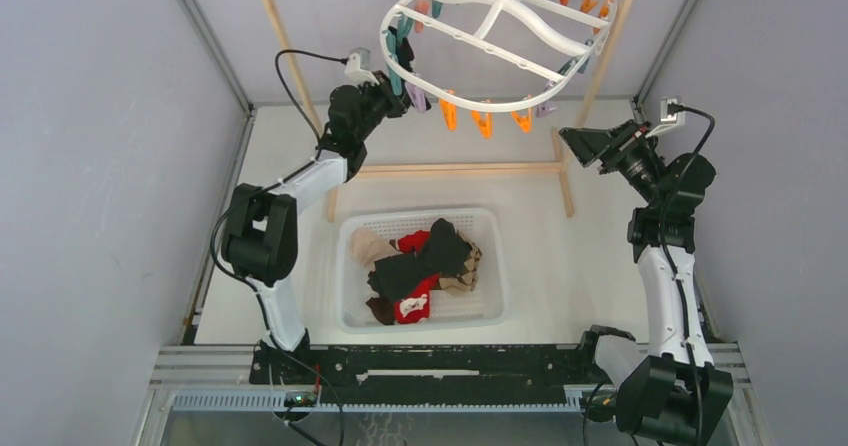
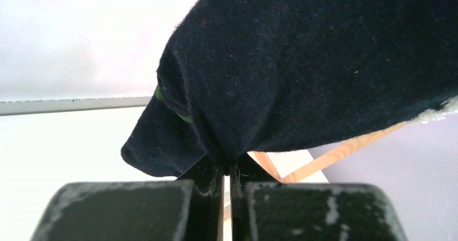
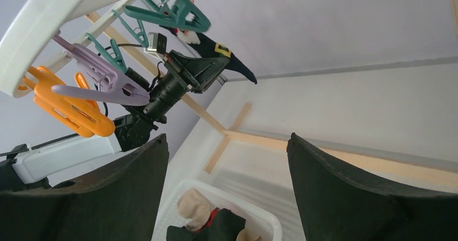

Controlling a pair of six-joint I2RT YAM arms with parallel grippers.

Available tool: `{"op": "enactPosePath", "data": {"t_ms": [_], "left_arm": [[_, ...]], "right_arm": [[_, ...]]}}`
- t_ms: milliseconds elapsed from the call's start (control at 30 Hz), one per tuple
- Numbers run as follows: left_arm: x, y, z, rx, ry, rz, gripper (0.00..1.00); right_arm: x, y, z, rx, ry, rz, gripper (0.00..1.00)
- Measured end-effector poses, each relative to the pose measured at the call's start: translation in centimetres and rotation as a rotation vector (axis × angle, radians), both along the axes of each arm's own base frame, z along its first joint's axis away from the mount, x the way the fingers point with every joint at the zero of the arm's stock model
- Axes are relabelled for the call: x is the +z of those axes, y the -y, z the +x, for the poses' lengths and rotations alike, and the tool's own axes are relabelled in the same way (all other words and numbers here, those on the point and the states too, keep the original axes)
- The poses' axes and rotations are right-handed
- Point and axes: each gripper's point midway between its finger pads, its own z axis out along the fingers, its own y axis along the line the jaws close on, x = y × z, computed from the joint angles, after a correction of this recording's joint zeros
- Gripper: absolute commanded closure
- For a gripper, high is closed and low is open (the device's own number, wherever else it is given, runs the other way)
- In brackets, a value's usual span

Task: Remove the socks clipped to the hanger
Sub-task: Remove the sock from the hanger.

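white basket (image 1: 462,312) on table (image 1: 565,266), wooden rack (image 1: 450,169) behind.

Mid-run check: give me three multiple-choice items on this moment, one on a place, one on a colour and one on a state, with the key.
1. The loose socks lie
A. in the white basket
B. on the wooden rack's foot
C. under the right arm

2. The sock in the left pincer is
A. red
B. dark navy
C. beige

3. The right pincer is
A. shut on an orange clip
B. shut on a beige sock
C. open and empty

Key: 1 A, the top view shows them heaped inside the basket. 2 B, the left wrist view shows dark navy fabric pinched between the shut fingers. 3 C, the right wrist view shows its fingers wide apart with nothing between them.
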Motion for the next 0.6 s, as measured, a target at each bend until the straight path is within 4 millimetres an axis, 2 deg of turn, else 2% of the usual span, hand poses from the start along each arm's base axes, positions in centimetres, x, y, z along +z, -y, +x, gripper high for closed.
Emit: {"op": "enactPosePath", "data": {"t_ms": [133, 267, 433, 600], "left_arm": [[-0.5, 0.2, -0.3, -0.013, -0.021, 0.017, 1.00], [0.0, -0.1, -1.1, -0.015, -0.030, 0.032, 1.00], [0.8, -1.0, -3.4, -0.013, -0.047, 0.063, 1.00], [1.4, -2.2, -6.0, -0.003, -0.081, 0.096, 1.00]], "right_arm": [[-0.8, -0.1, -0.1, 0.006, -0.019, 0.004, 0.14], [-0.6, -0.8, -0.6, 0.023, -0.014, 0.000, 0.14], [-0.3, -1.9, -1.4, 0.050, 0.004, -0.013, 0.14], [-0.8, -2.8, -1.8, 0.074, -0.012, -0.013, 0.14]]}}
